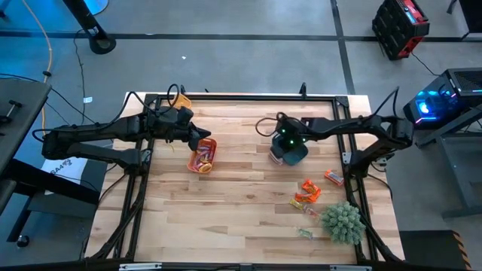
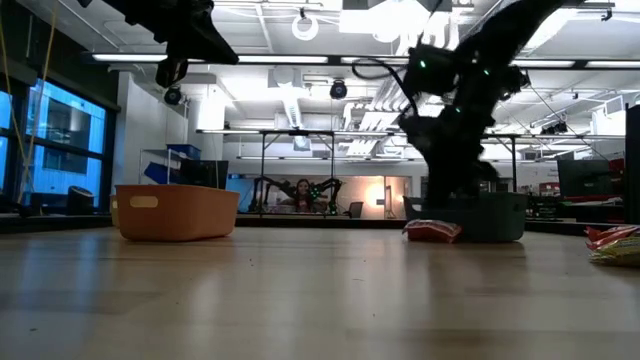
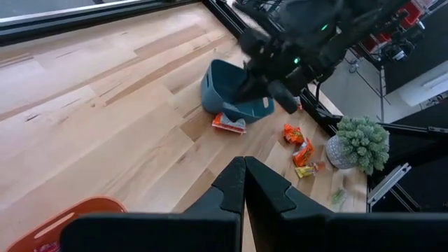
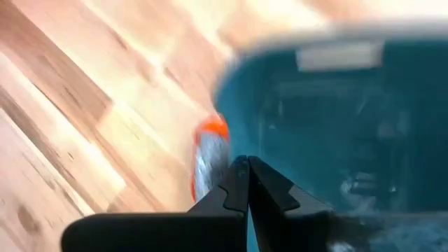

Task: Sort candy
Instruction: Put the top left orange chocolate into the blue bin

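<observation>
Candy lies in three places. Several sweets fill the orange tray (image 1: 202, 156) (image 2: 178, 212). One red sweet (image 3: 229, 124) (image 4: 208, 155) (image 2: 432, 231) lies against the teal tray (image 1: 291, 153) (image 3: 234, 91) (image 4: 336, 126). Loose orange, yellow and green ones (image 1: 309, 192) (image 3: 299, 143) are scattered near the table's right edge. My left gripper (image 1: 200, 140) (image 3: 243, 166) is shut and empty, raised above the orange tray's far-left rim. My right gripper (image 1: 282, 146) (image 4: 245, 166) is shut, low over the teal tray's left wall beside the red sweet. My right gripper's shut fingertips come from above at the teal tray's rim (image 4: 231, 84), close to the red sweet. I cannot tell whether they touch the tray or the sweet.
A spiky green plant ball (image 1: 343, 222) (image 3: 360, 143) stands at the near right corner, just past the loose sweets. A yellow thing (image 1: 182, 99) sits at the table's far edge behind the left arm. Bare wood spans the middle and near left of the table (image 1: 226, 218).
</observation>
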